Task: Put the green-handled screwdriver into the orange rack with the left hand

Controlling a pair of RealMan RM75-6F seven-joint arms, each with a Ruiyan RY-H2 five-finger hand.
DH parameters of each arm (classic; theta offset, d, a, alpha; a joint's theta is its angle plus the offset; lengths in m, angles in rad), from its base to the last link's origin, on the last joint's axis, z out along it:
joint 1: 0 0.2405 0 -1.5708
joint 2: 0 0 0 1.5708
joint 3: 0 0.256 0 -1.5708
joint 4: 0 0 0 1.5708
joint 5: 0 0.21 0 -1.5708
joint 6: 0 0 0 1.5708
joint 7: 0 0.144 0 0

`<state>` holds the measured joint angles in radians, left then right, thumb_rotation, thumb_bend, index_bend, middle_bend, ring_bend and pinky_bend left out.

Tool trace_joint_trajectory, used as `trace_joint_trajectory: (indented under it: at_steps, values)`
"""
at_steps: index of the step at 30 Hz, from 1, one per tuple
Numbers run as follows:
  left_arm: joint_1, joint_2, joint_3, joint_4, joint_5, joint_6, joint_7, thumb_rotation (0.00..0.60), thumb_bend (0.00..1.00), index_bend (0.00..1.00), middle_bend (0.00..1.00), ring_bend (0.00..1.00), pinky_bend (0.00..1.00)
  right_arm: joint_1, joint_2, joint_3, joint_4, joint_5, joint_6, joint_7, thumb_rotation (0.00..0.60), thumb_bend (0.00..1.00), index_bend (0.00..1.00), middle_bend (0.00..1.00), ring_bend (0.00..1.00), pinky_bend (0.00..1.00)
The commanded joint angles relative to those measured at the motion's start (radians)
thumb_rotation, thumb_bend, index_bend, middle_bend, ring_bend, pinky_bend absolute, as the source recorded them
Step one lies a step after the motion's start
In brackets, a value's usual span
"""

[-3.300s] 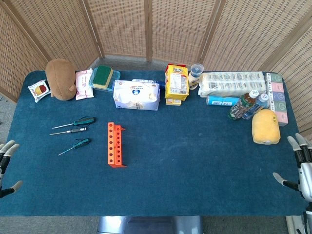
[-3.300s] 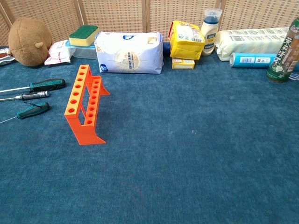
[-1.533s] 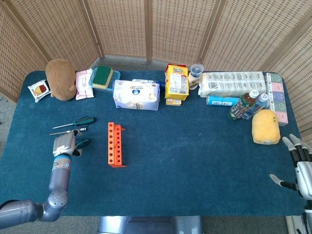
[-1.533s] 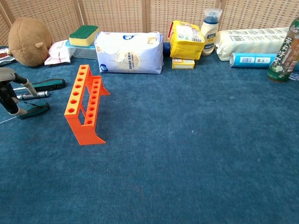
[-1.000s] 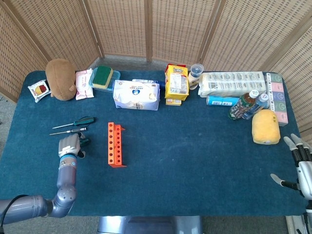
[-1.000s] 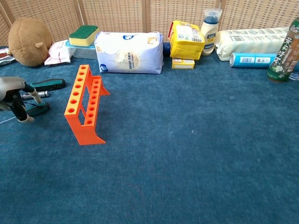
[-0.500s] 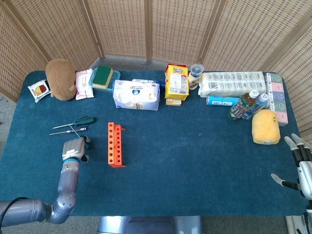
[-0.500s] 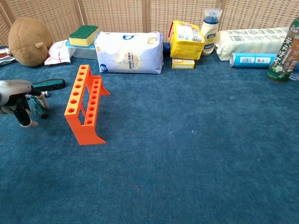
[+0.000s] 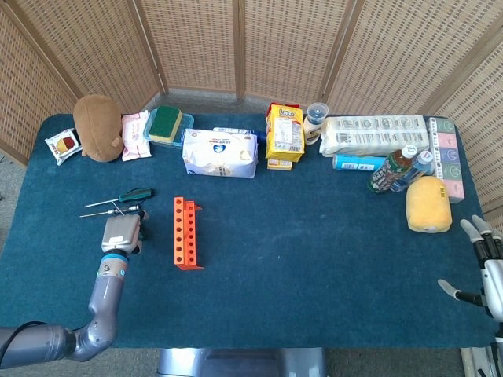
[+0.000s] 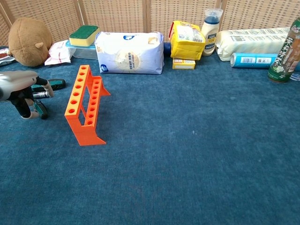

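The orange rack (image 9: 186,233) (image 10: 85,103) stands upright left of the table's middle, its holes facing up. My left hand (image 9: 122,232) (image 10: 21,91) sits just left of it and grips the small green-handled screwdriver (image 10: 41,109). The handle sticks out below the fingers, and the hand hides most of the shaft. Behind the hand lie a larger green-handled screwdriver (image 9: 134,194) (image 10: 57,84) and a silver-handled one (image 9: 118,210) (image 10: 42,94). My right hand (image 9: 486,271) hangs open at the table's right edge, holding nothing.
Along the back stand a brown plush toy (image 9: 97,127), a sponge on a box (image 9: 167,124), a white tissue pack (image 9: 220,152), a yellow bag (image 9: 284,133), paper rolls (image 9: 373,133) and a bottle (image 9: 393,169). A yellow bun-shaped object (image 9: 428,204) lies at the right.
My left hand came in from the left edge, came down to the cloth and closed on the nearest green-handled screwdriver, drifting toward the rack. The right hand barely moved.
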<state>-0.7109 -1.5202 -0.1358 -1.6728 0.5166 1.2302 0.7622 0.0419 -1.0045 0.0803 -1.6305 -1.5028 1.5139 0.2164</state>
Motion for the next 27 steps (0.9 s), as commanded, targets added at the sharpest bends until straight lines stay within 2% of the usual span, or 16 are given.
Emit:
trace_joint_trajectory:
  at_steps: [1, 10, 20, 27]
  values:
    - [0.031, 0.049, 0.053, 0.038, 0.119, -0.086, -0.094, 0.600, 0.34, 0.27, 1.00, 1.00, 0.99, 0.000, 0.001, 0.000, 0.000, 0.001, 0.000, 0.001, 0.600, 0.00, 0.06, 0.00, 0.00, 0.00]
    - [0.060, 0.141, 0.094, 0.106, 0.295, -0.287, -0.303, 0.600, 0.37, 0.27, 1.00, 1.00, 0.99, 0.001, -0.002, -0.003, -0.004, -0.001, -0.003, -0.011, 0.600, 0.00, 0.06, 0.00, 0.00, 0.00]
    - [0.072, 0.134, 0.108, 0.178, 0.436, -0.324, -0.398, 0.600, 0.43, 0.27, 1.00, 1.00, 0.99, 0.002, -0.003, -0.002, -0.006, 0.003, -0.007, -0.014, 0.600, 0.00, 0.06, 0.00, 0.00, 0.00]
    - [0.092, 0.136, 0.140, 0.250, 0.628, -0.298, -0.481, 0.600, 0.43, 0.27, 1.00, 1.00, 0.99, 0.001, -0.001, 0.000, -0.003, 0.008, -0.008, -0.007, 0.600, 0.00, 0.06, 0.00, 0.00, 0.00]
